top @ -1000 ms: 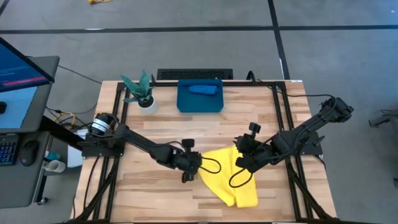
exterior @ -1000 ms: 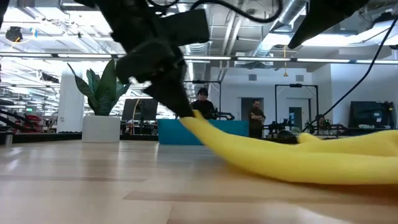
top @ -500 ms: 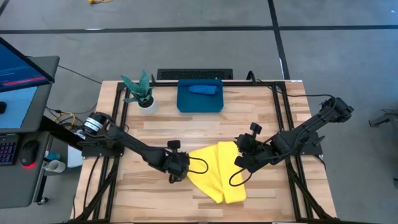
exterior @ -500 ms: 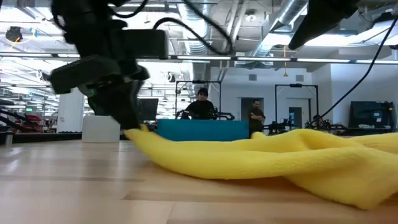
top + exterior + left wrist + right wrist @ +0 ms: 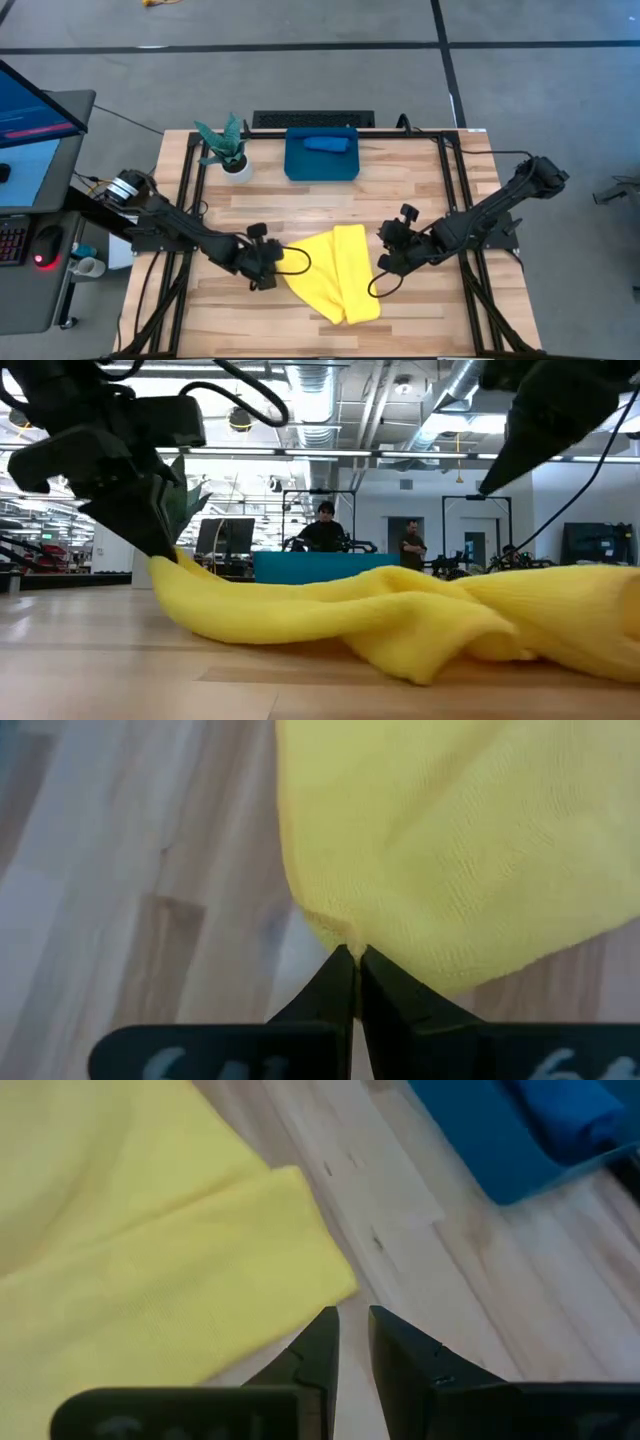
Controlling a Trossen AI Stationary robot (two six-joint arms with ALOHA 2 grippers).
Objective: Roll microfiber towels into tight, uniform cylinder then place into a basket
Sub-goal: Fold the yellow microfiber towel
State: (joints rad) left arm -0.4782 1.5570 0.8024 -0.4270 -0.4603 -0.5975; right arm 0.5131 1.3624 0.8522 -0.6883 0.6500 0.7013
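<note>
1. Now the left pincer (image 5: 270,272) sits low on the desk (image 5: 400,190) with its fingers pressed together on a corner of the yellow towel (image 5: 333,272); the left wrist view shows the cloth edge nipped right at the fingertips (image 5: 352,960).
2. Over the last second this pincer has travelled toward the left side of the desk, dragging the pinched corner with it. The towel, which lay bunched nearer the right arm, is now drawn out and lies more central, between the two arms.
3. The right pincer (image 5: 385,262) hovers just beside the towel's opposite edge with its fingers a little apart and nothing between them; a bare towel corner lies just ahead of the tips in the right wrist view. It has come down a little while the left arm pulled.
4. From table height the yellow towel (image 5: 400,620) is still rumpled, in soft folds rather than flat.
5. The blue towel (image 5: 327,143) already lies as a roll inside the basket (image 5: 322,166) at the far edge of the desk, next to a potted plant (image 5: 228,148).
6. My reading: the pull is spreading the yellow towel out ahead of rolling, so this half of the task is at an early stage, with flattening, rolling and placing not yet done.
</note>
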